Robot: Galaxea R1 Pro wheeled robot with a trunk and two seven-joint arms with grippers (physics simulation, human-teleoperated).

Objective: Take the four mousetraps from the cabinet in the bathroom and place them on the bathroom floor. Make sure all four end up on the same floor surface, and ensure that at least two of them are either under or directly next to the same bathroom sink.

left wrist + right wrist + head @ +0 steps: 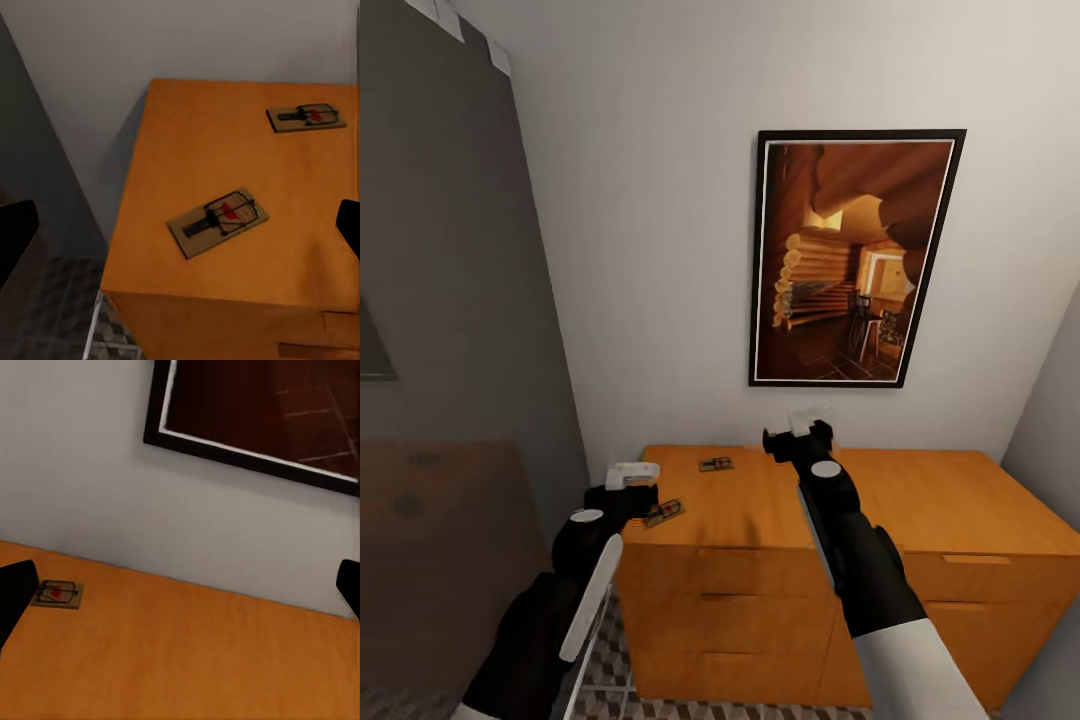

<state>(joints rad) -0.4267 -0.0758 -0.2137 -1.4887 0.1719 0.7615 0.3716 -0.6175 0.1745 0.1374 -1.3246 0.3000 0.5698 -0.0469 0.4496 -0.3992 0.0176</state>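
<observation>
Left claw (632,478) open, empty, hovered over left end of low orange-brown wooden cabinet (920,500). Nearest tan wooden mousetrap with dark wire (663,513) lay flat on cabinet top just beside that claw, near left front corner. Second mousetrap (715,464) lay further back, between both claws. Right claw (802,425) open, empty, above cabinet top near white wall, below black-framed picture (855,255).

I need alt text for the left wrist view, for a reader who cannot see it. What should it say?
Two mousetraps lie flat on the orange-brown cabinet top: the near mousetrap close to the left front corner, the far mousetrap farther back by the white wall. Dark fingertips of the open left gripper frame the edges, and patterned floor shows below.
</observation>
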